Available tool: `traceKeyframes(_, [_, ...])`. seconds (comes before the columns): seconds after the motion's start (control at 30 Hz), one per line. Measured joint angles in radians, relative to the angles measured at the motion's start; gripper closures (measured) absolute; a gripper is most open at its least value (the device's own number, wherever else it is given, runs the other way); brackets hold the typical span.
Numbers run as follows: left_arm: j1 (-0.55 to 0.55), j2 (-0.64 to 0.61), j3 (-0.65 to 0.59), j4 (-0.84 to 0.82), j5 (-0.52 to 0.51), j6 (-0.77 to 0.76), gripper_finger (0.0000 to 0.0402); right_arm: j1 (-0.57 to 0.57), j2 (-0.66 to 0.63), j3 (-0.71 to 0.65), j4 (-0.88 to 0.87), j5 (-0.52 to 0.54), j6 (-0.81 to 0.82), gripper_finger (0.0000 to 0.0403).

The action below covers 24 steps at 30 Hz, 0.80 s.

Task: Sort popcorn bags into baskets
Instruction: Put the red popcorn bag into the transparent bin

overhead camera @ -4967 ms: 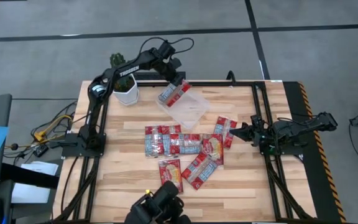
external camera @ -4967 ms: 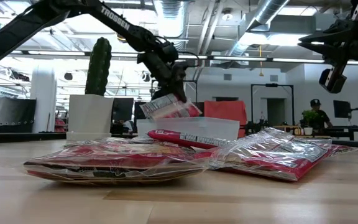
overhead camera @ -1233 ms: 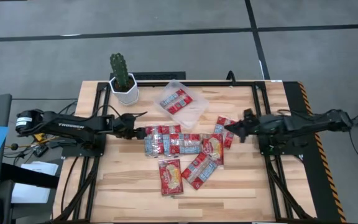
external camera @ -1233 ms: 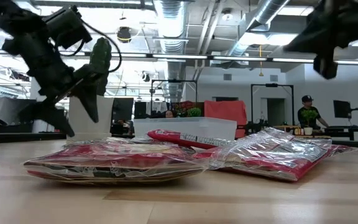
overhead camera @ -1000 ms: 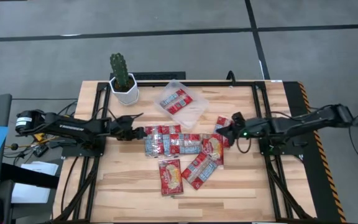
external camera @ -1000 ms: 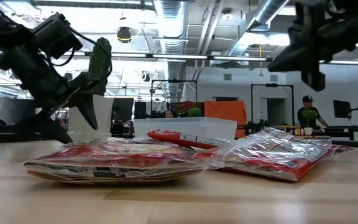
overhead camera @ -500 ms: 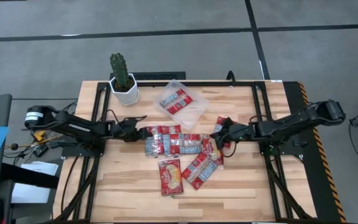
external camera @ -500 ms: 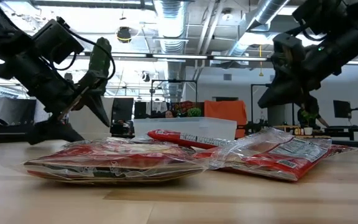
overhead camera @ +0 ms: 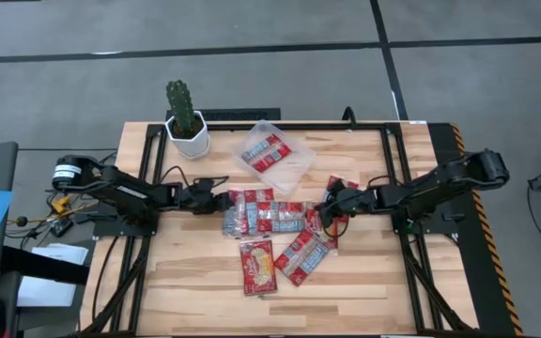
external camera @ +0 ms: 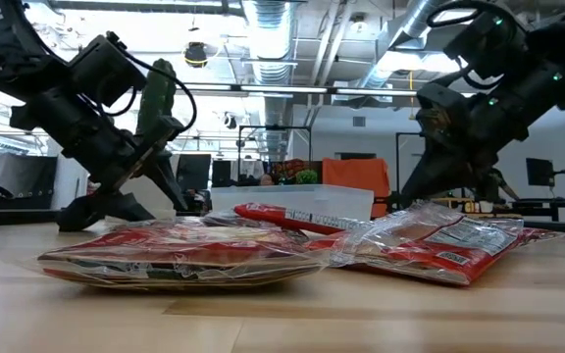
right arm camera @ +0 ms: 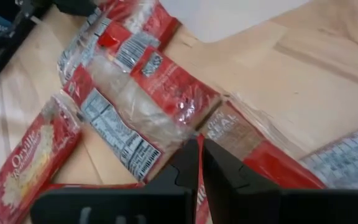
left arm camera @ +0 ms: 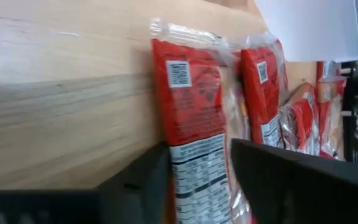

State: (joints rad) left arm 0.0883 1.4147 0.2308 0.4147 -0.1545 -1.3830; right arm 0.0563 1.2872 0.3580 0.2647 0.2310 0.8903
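Popcorn bags (overhead camera: pixel 275 218) are now reached by both lowered arms: left hand (overhead camera: pixel 222 200) straddles one, open; right hand (overhead camera: pixel 319 216) hovers nearly shut over another.

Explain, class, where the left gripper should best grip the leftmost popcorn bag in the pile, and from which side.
Probably its exposed left long edge, approached from the table's left: the bag lies flat, and the left gripper, open, already straddles that edge low over the table.
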Motion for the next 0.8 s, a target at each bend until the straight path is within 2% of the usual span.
traceKeyframes(0.17, [-0.002, 0.002, 0.002, 0.002, -0.01, 0.036, 0.0365, 0.0, 0.009, 0.0, 0.039, -0.001, -0.001, 0.0356])
traceKeyframes(0.23, [-0.003, 0.003, 0.003, 0.005, -0.019, 0.046, 0.0391, 0.0, 0.009, 0.0, 0.04, -0.001, -0.001, 0.0356])
traceKeyframes(0.33, [-0.002, 0.004, 0.011, -0.003, -0.016, 0.04, 0.0397, 0.0, 0.009, 0.0, 0.041, -0.019, 0.0, 0.0356])
traceKeyframes(0.47, [0.0, -0.052, 0.044, -0.031, 0.054, 0.08, 0.04, 0.0, 0.007, 0.0, 0.082, -0.069, -0.005, 0.0356])
traceKeyframes(0.6, [-0.003, -0.156, 0.11, -0.191, 0.079, 0.102, 0.0401, 0.0, -0.013, 0.0, 0.096, -0.073, -0.009, 0.0356])
traceKeyframes(0.8, [-0.003, -0.289, 0.211, -0.442, 0.042, 0.155, 0.0401, 0.0, -0.063, 0.0, 0.095, -0.072, -0.035, 0.0356])
